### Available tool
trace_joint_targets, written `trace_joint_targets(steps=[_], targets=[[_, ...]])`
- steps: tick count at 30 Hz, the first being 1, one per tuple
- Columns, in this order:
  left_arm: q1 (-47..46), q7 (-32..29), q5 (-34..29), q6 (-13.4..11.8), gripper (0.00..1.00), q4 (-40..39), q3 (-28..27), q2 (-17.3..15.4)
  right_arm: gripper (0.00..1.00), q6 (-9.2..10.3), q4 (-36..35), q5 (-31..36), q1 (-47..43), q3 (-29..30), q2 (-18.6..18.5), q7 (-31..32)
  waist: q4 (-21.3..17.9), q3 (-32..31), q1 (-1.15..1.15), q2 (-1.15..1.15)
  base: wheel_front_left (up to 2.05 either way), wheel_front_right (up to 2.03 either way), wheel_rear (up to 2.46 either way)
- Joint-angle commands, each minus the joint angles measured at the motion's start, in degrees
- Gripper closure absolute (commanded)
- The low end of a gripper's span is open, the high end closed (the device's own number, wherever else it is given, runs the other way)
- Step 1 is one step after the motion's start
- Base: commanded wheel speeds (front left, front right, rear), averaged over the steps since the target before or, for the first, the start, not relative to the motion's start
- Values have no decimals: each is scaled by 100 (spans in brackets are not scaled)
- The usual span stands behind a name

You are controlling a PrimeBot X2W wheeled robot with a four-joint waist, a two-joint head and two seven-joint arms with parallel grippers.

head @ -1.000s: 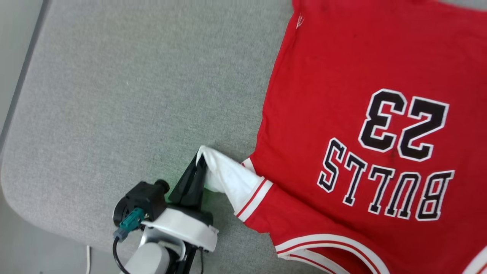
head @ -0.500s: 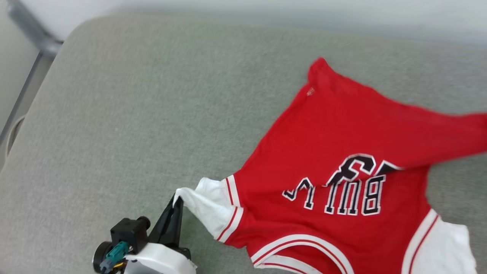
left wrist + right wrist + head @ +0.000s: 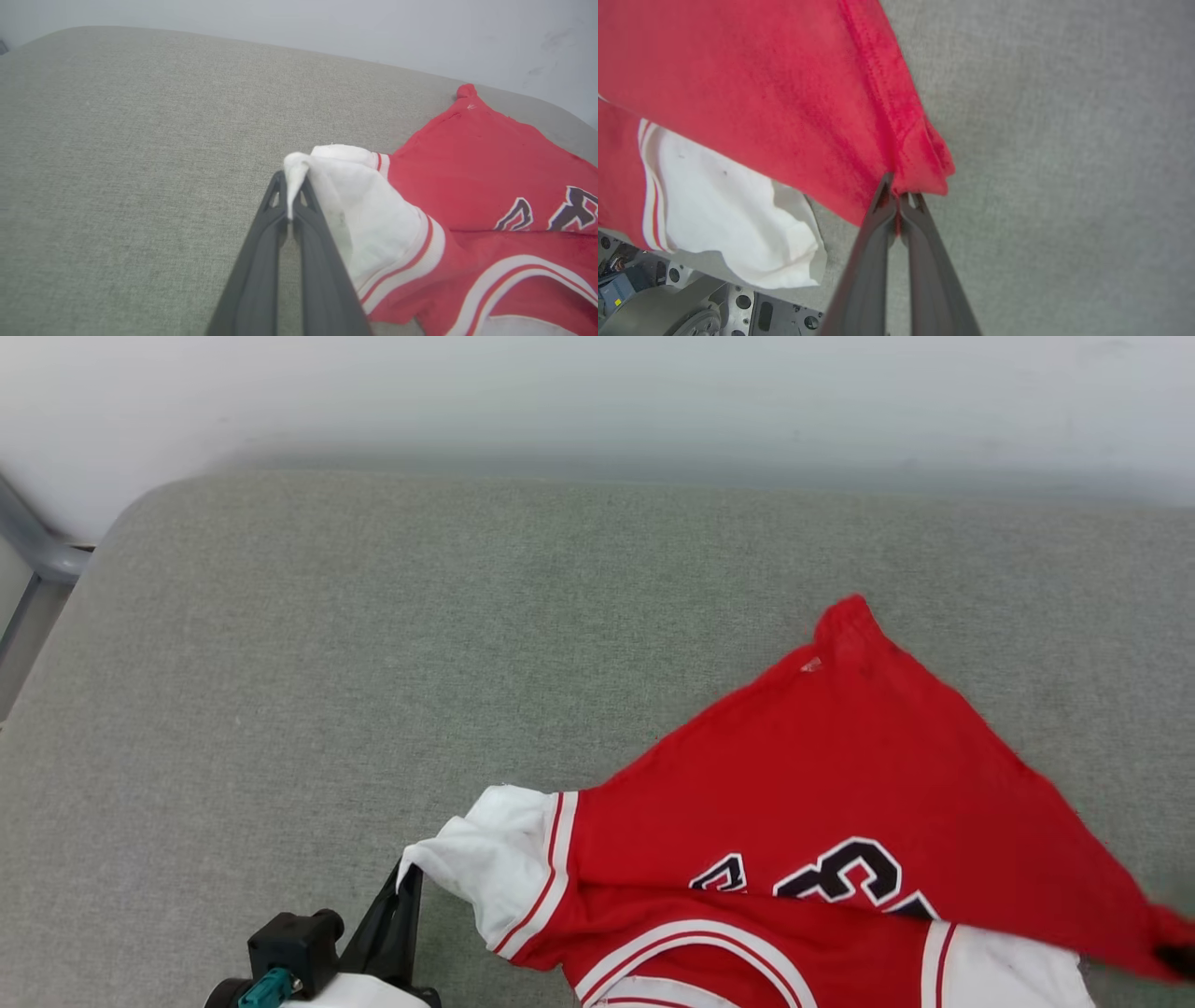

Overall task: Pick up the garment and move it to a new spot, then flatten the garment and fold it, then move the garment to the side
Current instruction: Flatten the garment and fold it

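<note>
Garment (image 3: 840,784) pinched by both grippers

I saw it bunched on the right half of the grey cushion (image 3: 373,663), toward the near edge, with its red body folded over the black numerals. My left gripper (image 3: 290,186) was clamped shut on the tip of a white sleeve (image 3: 355,219). My right gripper (image 3: 900,196) was closed on a red hem corner (image 3: 924,168). The other sleeve (image 3: 728,210) hung by the cushion's near edge.
</note>
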State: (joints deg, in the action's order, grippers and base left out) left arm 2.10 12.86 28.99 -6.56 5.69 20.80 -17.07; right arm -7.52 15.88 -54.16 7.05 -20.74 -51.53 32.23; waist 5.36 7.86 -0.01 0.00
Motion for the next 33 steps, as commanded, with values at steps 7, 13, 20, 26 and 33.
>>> trace_joint_targets(steps=[7,13,20,26,33], targets=[[102,-37,32,-77,100,-82,-35,-110,100,6,7,118,-1572,468,621,-235,-119,-45,1,0,0,0,0],[110,-39,44,-91,100,-99,-5,-118,0,9,-276,399,-1625,1089,776,-433,-137,-55,1,0,0,0,0],[70,-55,-4,-117,100,-178,59,-104,0,6,-1165,719,-1379,1898,775,-490,-70,-34,1,0,0,0,0],[-90,-88,-70,-140,100,-298,153,-75,0,6,-1951,962,-848,2364,673,-136,71,162,1,0,0,0,0],[-314,-123,-164,-130,100,-401,248,-45,0,6,-2280,1150,169,2193,583,387,241,452,1,0,0,0,0]])
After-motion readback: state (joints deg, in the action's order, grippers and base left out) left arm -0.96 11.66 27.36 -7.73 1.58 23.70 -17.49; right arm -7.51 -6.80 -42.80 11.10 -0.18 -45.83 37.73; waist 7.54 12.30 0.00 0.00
